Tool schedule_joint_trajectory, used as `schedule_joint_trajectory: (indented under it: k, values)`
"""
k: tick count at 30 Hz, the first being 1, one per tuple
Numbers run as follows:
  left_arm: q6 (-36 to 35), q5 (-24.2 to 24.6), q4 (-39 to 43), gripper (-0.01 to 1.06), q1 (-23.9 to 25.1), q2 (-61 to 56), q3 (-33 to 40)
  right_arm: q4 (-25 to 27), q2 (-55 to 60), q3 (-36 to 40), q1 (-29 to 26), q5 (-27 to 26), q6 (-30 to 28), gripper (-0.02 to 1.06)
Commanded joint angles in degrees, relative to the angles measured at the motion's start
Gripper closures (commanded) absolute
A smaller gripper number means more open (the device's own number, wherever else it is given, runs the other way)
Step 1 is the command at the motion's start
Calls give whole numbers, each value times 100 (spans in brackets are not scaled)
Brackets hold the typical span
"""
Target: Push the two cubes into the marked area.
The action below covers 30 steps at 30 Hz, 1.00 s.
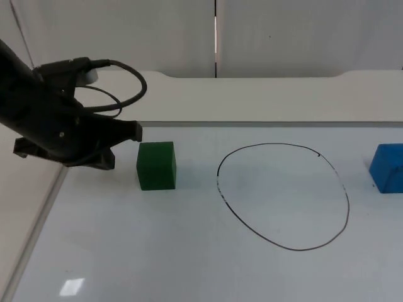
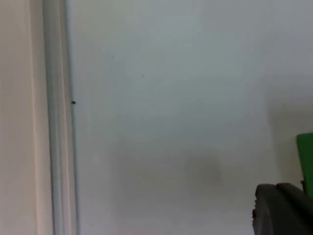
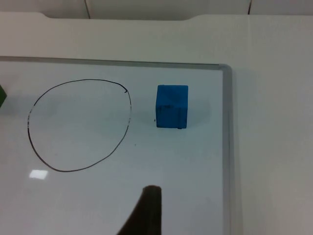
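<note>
A green cube (image 1: 156,165) stands on the whiteboard, left of the marked area (image 1: 283,196), a black hand-drawn oval. My left gripper (image 1: 130,134) is low over the board, just left of the green cube and almost touching its upper left corner. In the left wrist view a sliver of the green cube (image 2: 305,154) shows beside the left gripper (image 2: 281,210). The blue cube (image 1: 387,167) sits right of the oval, a short gap from its line. The right wrist view takes in the blue cube (image 3: 171,106) and the oval (image 3: 78,125) from well back, ahead of my right gripper (image 3: 148,208).
The whiteboard's raised metal frame runs along its left edge (image 1: 38,220), seen also as the frame (image 2: 56,147), and down its right edge (image 3: 226,147). Beyond the board lies the plain white table (image 1: 264,100), then the grey partition wall (image 1: 126,31).
</note>
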Motion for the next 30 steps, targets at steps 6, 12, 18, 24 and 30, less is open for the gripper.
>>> schedule_joint_trajectory:
  k: [6,12,18,24,30]
  values:
    - [16,41,-103,105,-29,336,-145,-26,-17,13,-35,-29,19,21]
    - [50,-42,-273,105,-29,372,-160,-26,-17,13,-35,-29,19,21]
    - [118,-282,-248,105,-85,395,-165,-26,-17,13,-35,-29,19,21]
    - [351,-442,-249,105,-419,395,-246,-26,-17,13,-35,-29,19,21]
    - [351,-642,-276,105,-545,395,-275,-26,-17,13,-35,-29,19,21]
